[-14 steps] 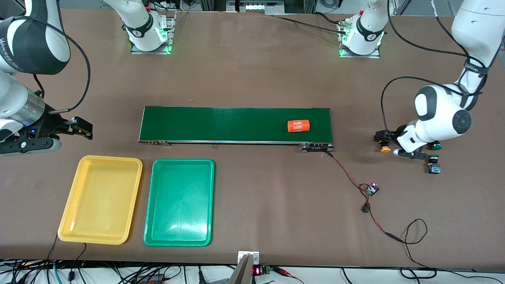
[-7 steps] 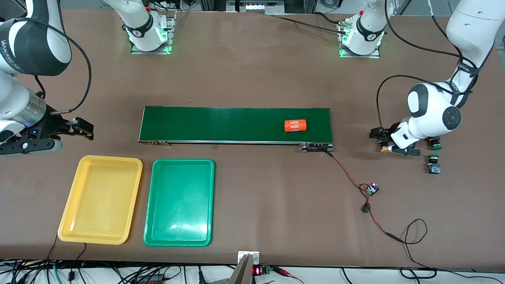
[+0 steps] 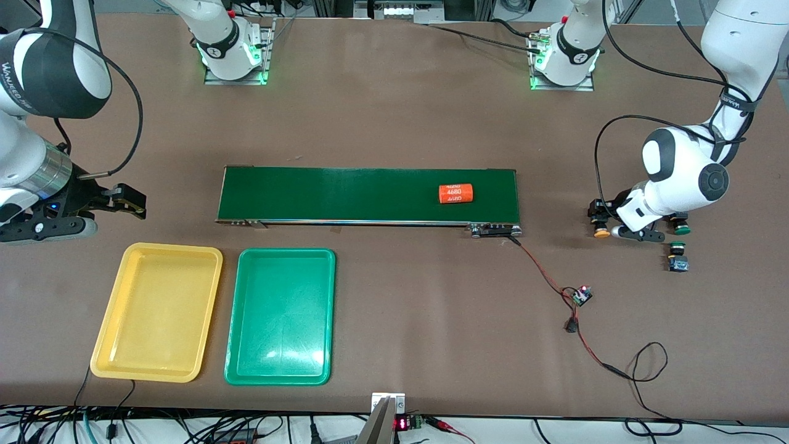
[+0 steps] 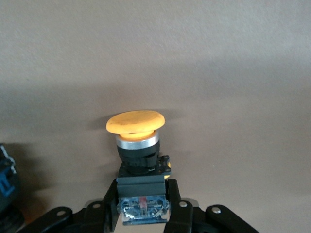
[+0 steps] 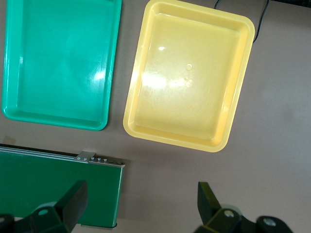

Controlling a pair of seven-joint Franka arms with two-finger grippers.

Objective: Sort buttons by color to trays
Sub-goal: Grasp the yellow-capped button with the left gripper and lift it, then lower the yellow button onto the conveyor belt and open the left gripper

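- The yellow tray (image 5: 187, 77) and green tray (image 5: 58, 58) are showing glossy, smooth plastic, catching light glints.
- The yellow button (image 4: 136, 122) is looking matt-capped, sitting over a shiny metal collar.
- The tabletop (image 3: 394, 123) is appearing matt brown.
- The conveyor belt (image 3: 345, 194) is looking dull green.

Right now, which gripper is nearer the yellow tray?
Right. The right gripper hangs high above the table near the yellow tray; the left gripper is at the table's left-arm end, gripping a yellow button.

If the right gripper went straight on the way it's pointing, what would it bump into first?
Probably the bare table. The open right gripper points down at the brown surface between the conveyor belt and the yellow tray, though it hovers high up.
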